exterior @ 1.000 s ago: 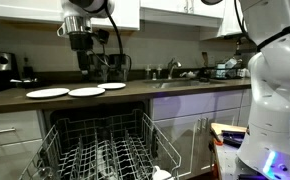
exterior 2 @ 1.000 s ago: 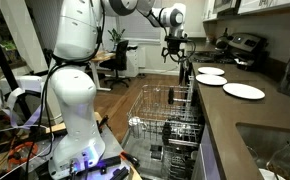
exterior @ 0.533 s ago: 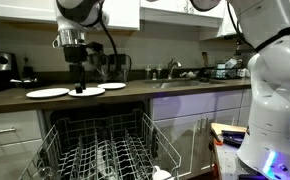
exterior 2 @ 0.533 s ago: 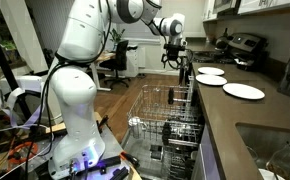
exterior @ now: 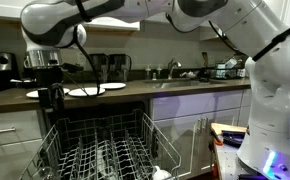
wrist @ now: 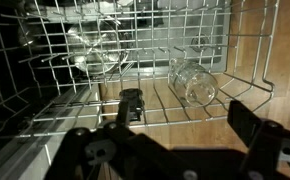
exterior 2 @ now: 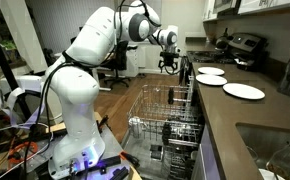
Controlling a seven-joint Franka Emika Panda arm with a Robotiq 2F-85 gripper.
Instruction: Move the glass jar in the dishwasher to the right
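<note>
Wrist view, from the left: a round piece of glassware (wrist: 93, 55) lies among the tines of the dishwasher (wrist: 45, 95) rack. To its right the glass jar (wrist: 193, 80) rests tipped on its side, long axis running roughly away from the camera. The gripper (wrist: 183, 104) hangs above it, jaws spread wide, with the jar lined up between them and just ahead.

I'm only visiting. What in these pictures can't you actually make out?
- Glass jar: plain in the wrist view only. In both exterior views it is too small and lost among the tines of the dishwasher rack.
- Gripper: too unclear in the first exterior view to tell open from shut. The second exterior view and the wrist view show its fingers apart.
- Other glassware, wrist view: blurred and crossed by wires, so I cannot tell what kind it is.
</note>
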